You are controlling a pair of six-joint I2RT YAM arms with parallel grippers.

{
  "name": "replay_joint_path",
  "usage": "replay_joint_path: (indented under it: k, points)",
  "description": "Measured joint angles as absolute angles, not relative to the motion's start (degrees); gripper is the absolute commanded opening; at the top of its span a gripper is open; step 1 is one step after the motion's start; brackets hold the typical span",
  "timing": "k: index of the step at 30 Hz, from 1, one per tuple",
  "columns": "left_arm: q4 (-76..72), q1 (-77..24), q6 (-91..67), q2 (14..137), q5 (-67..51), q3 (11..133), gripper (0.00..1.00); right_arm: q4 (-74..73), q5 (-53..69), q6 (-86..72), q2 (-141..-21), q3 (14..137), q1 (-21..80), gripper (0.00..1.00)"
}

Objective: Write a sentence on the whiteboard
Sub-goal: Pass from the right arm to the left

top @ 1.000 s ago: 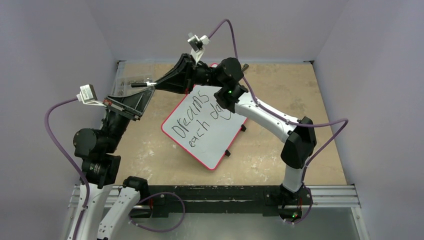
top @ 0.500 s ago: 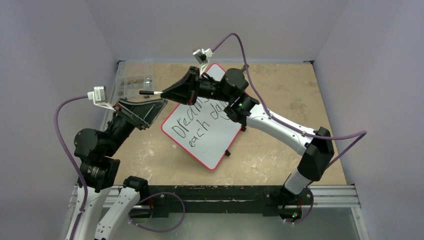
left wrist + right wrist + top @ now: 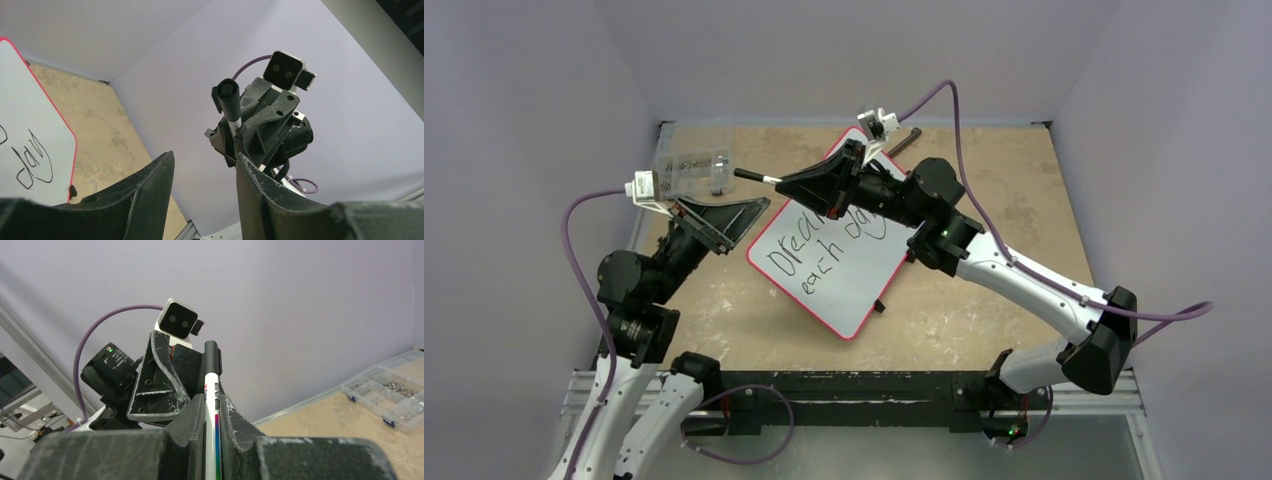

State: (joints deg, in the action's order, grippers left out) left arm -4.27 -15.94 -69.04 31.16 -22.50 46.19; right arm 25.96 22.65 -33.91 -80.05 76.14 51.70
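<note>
The red-rimmed whiteboard [image 3: 844, 290] lies skewed mid-surface [image 3: 984, 180], its sentence [image 3: 809, 262] "Dreams each day" in two slanted black lines. The right claw [image 3: 786, 183] clamps a marker [image 3: 754, 176]; the left claw [image 3: 759, 207] gapes, empty.

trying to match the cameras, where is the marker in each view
top external: marker juts left from the right gripper, toward the parts box
left wrist: centre, black end facing the camera
right wrist: bottom centre, clamped between the fingers
shared landmark: the right gripper holding it

Right arm [image 3: 892, 196] hides end of sentence [image 3: 816, 252] top line; whiteboard [image 3: 30, 92] cut off at left-wrist view edge.
</note>
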Motion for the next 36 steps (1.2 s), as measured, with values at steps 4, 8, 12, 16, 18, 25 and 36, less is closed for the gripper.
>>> replay_joint_path:
  k: [4,8,12,16,18,25,36]
  points:
    - [-8.91,-17.96,-69.89,32.71,-22.04,44.84,0.45,25.19,21.26,-33.30,-79.64,75.44,51.70,0.00]
    - [-12.84,-20.47,-69.87,34.00,-20.67,44.21,0.42,24.73,20.21,-33.19,-79.66,74.81,51.70,0.00]
    - [-15.84,-22.44,-69.84,34.65,-18.65,44.14,0.36,24.32,20.01,-33.12,-79.66,74.52,51.70,0.00]
    - [-17.76,-23.07,-69.82,34.81,-16.29,43.86,0.33,24.43,19.99,-32.97,-79.64,74.48,51.70,0.00]
    - [-18.11,-23.09,-69.84,35.05,-15.31,43.64,0.33,24.58,19.79,-32.91,-79.59,74.15,51.70,0.00]
    - [-18.65,-23.66,-69.87,36.07,-12.69,43.20,0.33,24.60,18.92,-32.27,-79.59,72.88,51.31,0.00]
    - [-19.44,-23.83,-69.84,36.64,-11.88,43.20,0.40,24.01,18.92,-31.20,-79.59,72.62,51.33,0.00]
